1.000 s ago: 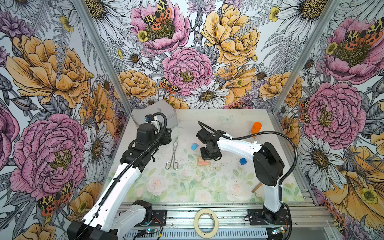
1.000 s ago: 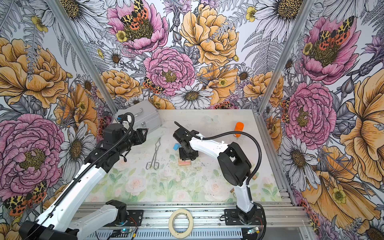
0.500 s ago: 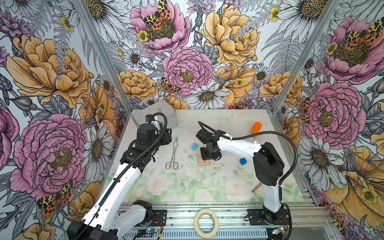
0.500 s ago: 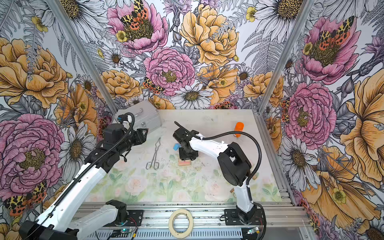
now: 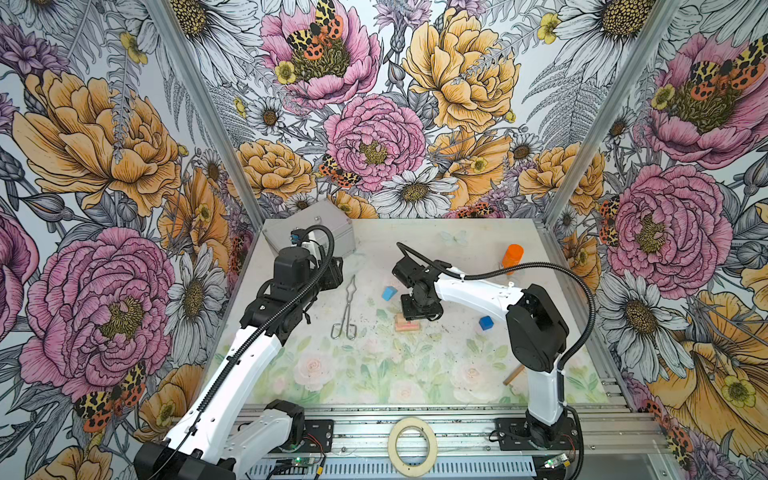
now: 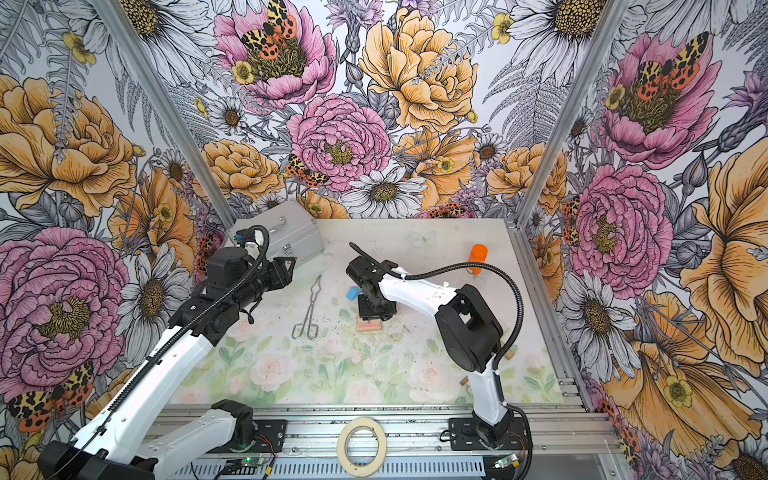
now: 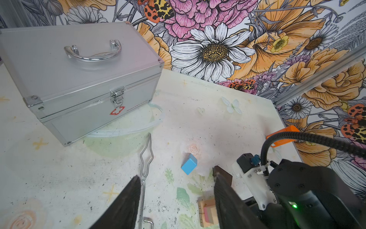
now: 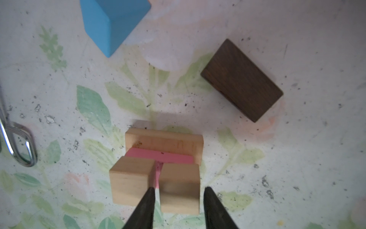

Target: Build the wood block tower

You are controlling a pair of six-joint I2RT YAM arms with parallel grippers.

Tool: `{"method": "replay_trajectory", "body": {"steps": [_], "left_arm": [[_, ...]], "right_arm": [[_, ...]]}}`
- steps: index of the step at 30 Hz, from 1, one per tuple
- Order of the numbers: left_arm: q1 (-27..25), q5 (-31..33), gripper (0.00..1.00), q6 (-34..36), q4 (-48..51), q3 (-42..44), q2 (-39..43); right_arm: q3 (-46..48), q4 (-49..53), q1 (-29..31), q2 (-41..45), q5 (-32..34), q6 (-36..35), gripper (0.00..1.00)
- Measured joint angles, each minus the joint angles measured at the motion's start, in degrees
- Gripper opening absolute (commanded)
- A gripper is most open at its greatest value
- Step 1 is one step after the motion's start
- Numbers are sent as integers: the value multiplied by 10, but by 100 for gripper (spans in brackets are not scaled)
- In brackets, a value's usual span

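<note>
I see the silver case (image 5: 328, 224) at eleven o'clock on my surface (image 5: 415, 374), left hand (image 7: 176, 176) wide and empty, right hand (image 8: 178, 188) narrowly parted astride a top tan cube (image 8: 178, 176), wood block tower (image 5: 407, 325) near centre, blue cube (image 5: 388, 293) at its eleven o'clock

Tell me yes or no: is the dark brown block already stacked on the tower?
No, in the right wrist view the dark brown block lies flat on the table, apart from the tower.

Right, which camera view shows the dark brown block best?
The right wrist view: the dark brown block lies whole, unobstructed. The left wrist view shows the block partly hidden; in both top views it cannot be made out.
</note>
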State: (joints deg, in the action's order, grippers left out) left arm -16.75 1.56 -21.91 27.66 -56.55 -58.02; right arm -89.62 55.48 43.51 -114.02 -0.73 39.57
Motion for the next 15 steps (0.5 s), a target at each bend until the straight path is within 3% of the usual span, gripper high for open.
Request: {"method": "replay_trajectory", "body": {"steps": [15], "left_arm": [[-4, 2, 61, 0, 0, 0, 0]], "right_arm": [[6, 0, 0, 24, 4, 2, 44]]}}
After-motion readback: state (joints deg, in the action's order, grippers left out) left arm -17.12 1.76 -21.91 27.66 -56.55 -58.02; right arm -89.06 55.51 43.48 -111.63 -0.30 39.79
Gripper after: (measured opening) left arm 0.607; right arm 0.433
